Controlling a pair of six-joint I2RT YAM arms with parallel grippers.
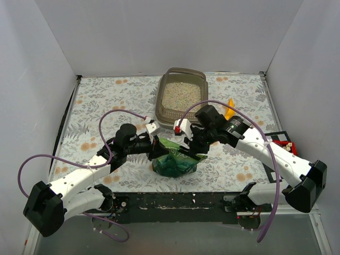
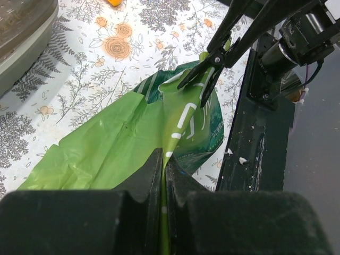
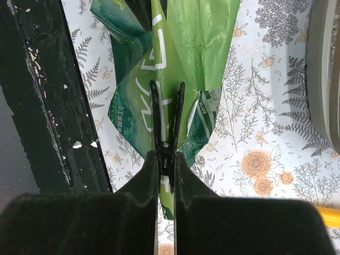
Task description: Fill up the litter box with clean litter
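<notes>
The grey-brown litter box [image 1: 183,71] stands at the back centre, holding pale beige clean litter [image 1: 180,96]; its wall shows in the left wrist view [image 2: 21,37] and the right wrist view [image 3: 326,79]. A glossy green bag [image 1: 172,162] lies near the front centre. My left gripper [image 1: 158,147] is shut on the bag's thin folded edge [image 2: 117,138], pinched between its fingers [image 2: 163,159]. My right gripper [image 1: 190,146] is shut on a black clip [image 3: 166,122] that straddles the bag's top [image 3: 202,48]. The clip's tips [image 2: 204,71] stand a little apart.
A small yellow scoop [image 1: 229,109] lies right of the litter box. A red and white object [image 1: 281,144] sits at the right edge. A black mounting strip [image 1: 175,202] runs along the table's front, just in front of the bag. White walls enclose the floral table.
</notes>
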